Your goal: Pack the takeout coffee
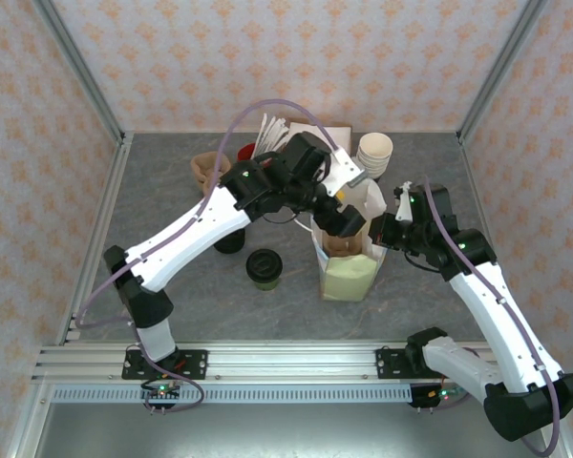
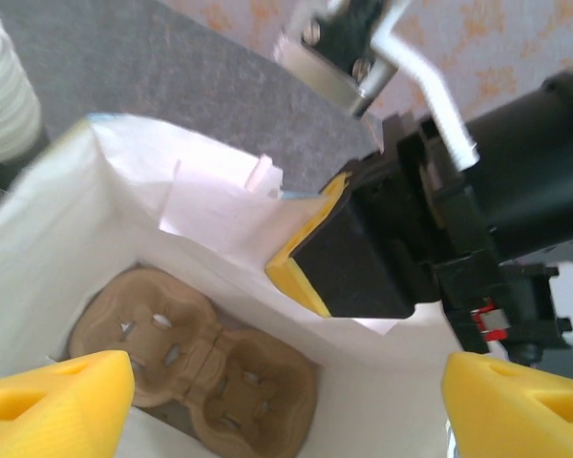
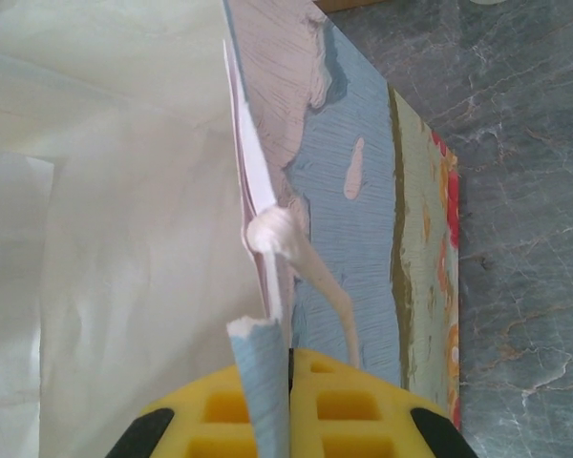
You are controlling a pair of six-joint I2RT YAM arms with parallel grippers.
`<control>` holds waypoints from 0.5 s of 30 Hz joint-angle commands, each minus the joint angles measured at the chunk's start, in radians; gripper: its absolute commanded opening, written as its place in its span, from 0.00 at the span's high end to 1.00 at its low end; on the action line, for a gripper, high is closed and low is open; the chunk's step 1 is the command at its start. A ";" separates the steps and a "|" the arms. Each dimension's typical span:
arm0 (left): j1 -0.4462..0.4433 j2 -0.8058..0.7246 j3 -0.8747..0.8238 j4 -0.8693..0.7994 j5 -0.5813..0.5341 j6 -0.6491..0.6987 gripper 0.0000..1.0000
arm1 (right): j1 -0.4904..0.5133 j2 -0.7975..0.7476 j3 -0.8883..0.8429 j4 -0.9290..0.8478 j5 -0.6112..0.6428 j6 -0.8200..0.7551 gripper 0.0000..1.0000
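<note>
— Where is our takeout coffee point(image 1: 265, 268)?

— On the table point(image 1: 162, 181), just left of the paper bag point(image 1: 347, 272). It stands upright with its black lid on, apart from the bag.

— And our fingers?

— Our left fingers point(image 2: 57, 401) hang spread wide over the bag's open mouth, with nothing between them. Our right fingers point(image 3: 363, 420) are pinched together on the bag's right rim, beside its twisted paper handle point(image 3: 310, 272).

— What crowds the bag?

— Just behind it is a stack of cream cups point(image 1: 374, 151). Further back and to its left we see a brown pulp tray point(image 1: 208, 170) and some white papers point(image 1: 272, 134). A dark round thing point(image 1: 229, 240) sits left of the bag, past the coffee and half under our left arm. We cannot tell what it is.

— Any writing?

— None we can read. Our right wrist view shows the bag's outer face printed in blue, green and red patches.

— What does the left wrist view add?

— It looks down inside the bag, where a brown cup carrier point(image 2: 201, 367) lies flat on the bottom. The top view gives just a brown patch there. The left wrist view also shows one right finger clamped over the bag's far rim.
</note>
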 commanded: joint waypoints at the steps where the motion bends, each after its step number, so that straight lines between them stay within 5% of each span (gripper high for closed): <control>1: 0.012 -0.126 0.025 0.055 -0.091 -0.073 0.16 | 0.005 -0.026 -0.005 0.092 -0.020 0.011 1.00; 15: 0.092 -0.470 -0.241 0.119 -0.346 -0.113 0.12 | 0.013 -0.231 -0.162 0.286 -0.084 -0.088 1.00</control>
